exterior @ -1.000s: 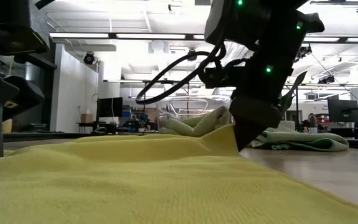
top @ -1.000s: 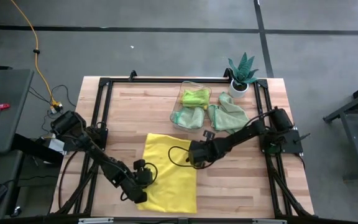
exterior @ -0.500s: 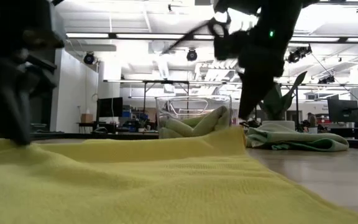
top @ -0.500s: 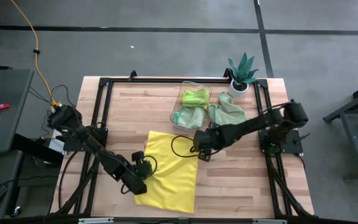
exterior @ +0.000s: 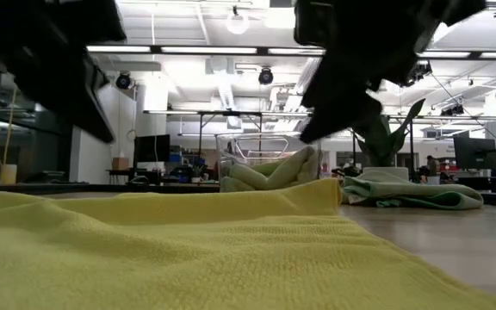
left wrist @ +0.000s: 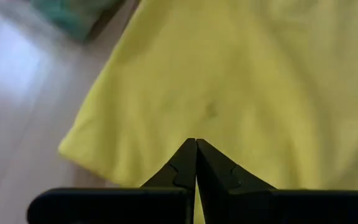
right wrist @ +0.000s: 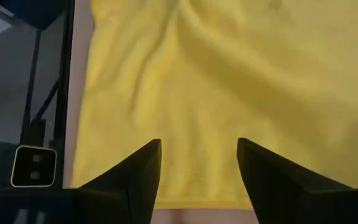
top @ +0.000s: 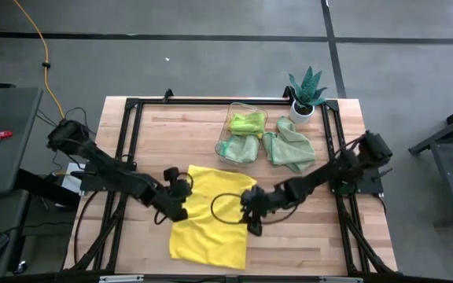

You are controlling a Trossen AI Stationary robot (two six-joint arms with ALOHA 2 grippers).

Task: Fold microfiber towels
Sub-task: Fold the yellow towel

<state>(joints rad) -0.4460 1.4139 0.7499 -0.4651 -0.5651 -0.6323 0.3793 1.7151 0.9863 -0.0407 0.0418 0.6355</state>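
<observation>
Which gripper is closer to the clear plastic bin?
Right. The right gripper sits just below the clear plastic bin; the left gripper is further left.

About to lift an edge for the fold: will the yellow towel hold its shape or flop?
Probably flop: the yellow towel lies flat but with soft ripples in the right wrist view. It looks thin and light, so a lifted edge should drape. Its nap may drag on the wooden table rather than slide.

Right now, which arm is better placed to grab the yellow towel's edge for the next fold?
The right, probably. Its claw is open over the yellow towel at its right edge, while the left claw is shut at the towel's left edge and would have to open first.
</observation>
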